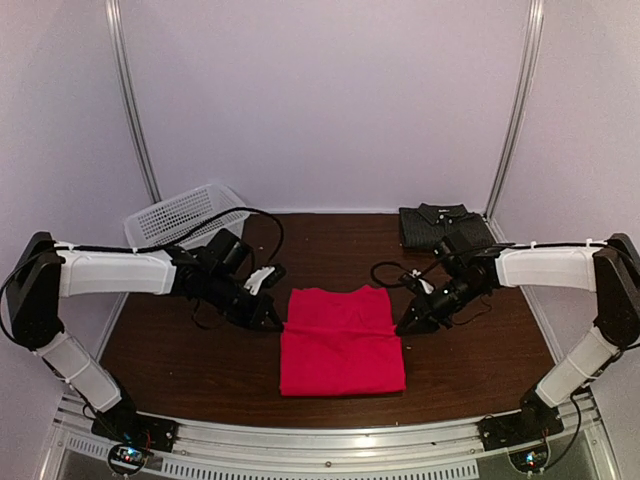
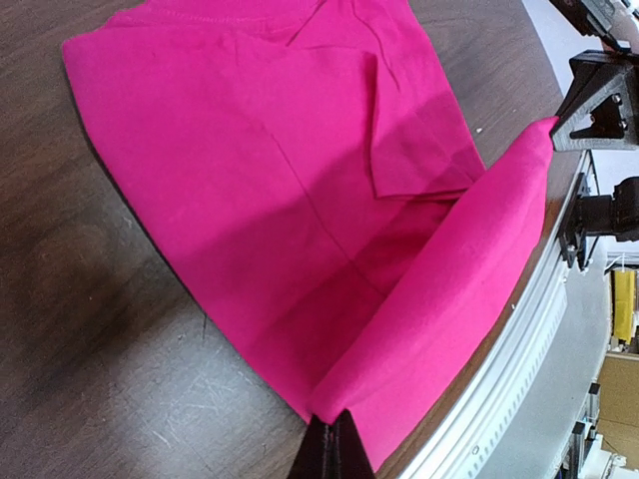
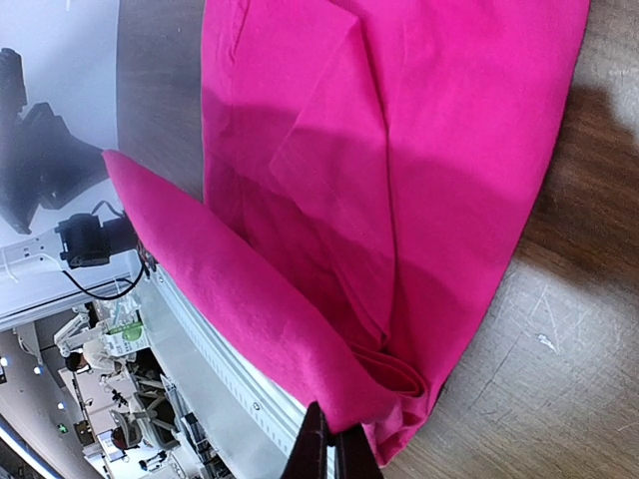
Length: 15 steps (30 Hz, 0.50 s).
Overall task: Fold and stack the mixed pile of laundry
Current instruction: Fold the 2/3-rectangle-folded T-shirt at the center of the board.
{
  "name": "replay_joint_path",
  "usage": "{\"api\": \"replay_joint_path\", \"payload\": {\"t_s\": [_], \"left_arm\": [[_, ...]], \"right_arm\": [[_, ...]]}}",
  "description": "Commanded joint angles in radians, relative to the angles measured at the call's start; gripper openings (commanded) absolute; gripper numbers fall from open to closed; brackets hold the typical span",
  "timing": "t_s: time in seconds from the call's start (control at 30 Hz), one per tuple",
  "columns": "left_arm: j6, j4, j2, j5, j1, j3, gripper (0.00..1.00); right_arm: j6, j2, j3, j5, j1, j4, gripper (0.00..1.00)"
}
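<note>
**Top view.** My left claw [image 1: 273, 320] and right claw [image 1: 408, 326] meet the T-shirt [image 1: 340, 355] at its left and right edges, nearer its far end than its near end. The T-shirt, bright red-pink, lies at the middle of the table [image 1: 480, 335] between my two arms, and its outline is roughly square. The shirt [image 1: 440, 224], dark and pinstriped, sits folded with its collar showing at the far right corner of the table. It is well apart from the T-shirt and just behind my right forearm. A white lattice basket [image 1: 182, 212] stands tilted at the far left corner, behind my left arm.

**Left wrist view.** My left claw is clenched on a corner of the T-shirt, the jaws pressed together with cloth pinched between them. From that corner a band of cloth rises clear of the wood and runs straight to my right claw, which grips its other end. Behind the band runs the metal rail [image 2: 519, 329] at the near edge of the table. The rest of the T-shirt lies flat, with a folded-in flap on top.

**Right wrist view.** This is the same band seen from the opposite end. My right claw is likewise clamped on the cloth, with several layers bunched at its tips. The body of the T-shirt is spread flat on the table beyond.
</note>
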Motion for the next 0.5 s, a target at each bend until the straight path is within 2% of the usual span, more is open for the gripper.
{"api": "replay_joint_path", "payload": {"t_s": [0.0,0.23,0.47], "left_arm": [[0.036,-0.026,0.01,-0.008,0.01,0.083,0.0],[0.048,-0.031,0.038,0.011,0.045,0.152,0.0],[0.073,-0.033,0.12,0.044,0.111,0.24,0.0]], "right_arm": [[-0.031,-0.002,0.096,0.03,-0.004,-0.073,0.0],[-0.065,0.026,0.188,0.016,-0.035,-0.123,0.0],[-0.106,0.121,0.319,-0.011,-0.085,-0.146,0.0]]}}
